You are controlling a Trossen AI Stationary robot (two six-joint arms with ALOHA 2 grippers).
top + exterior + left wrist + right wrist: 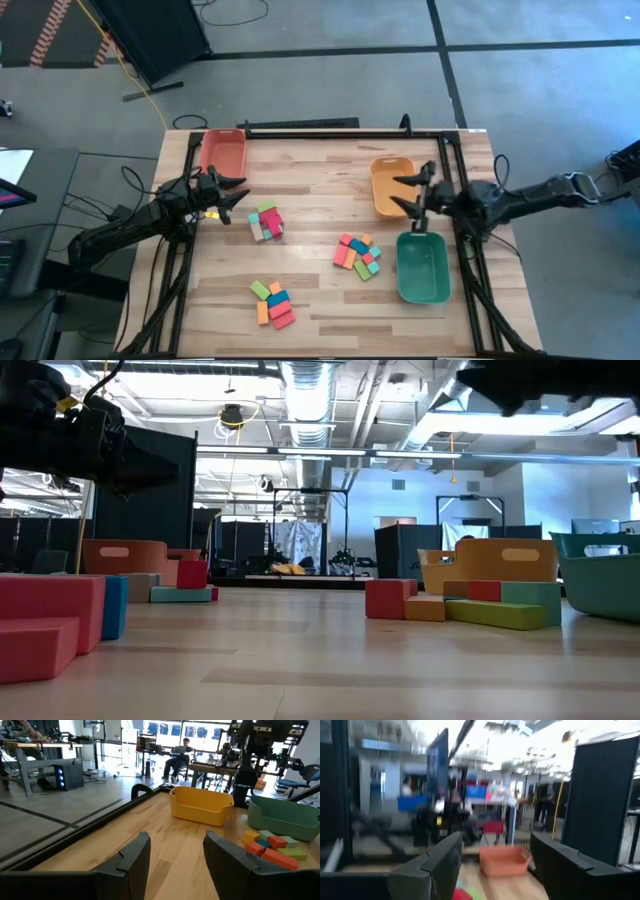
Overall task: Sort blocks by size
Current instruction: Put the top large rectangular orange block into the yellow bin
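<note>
Table [320,170]: blocks [357,255] in clusters (both hands spread).

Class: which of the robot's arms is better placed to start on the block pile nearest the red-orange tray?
Probably the left. The left gripper hangs open right beside that block pile, near the red-orange tray; the right gripper is open across the table.

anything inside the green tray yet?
The high view shows the green tray with a bare floor, no blocks; its near wall hides the interior in the low view. Three block clusters sit on the table.
</note>
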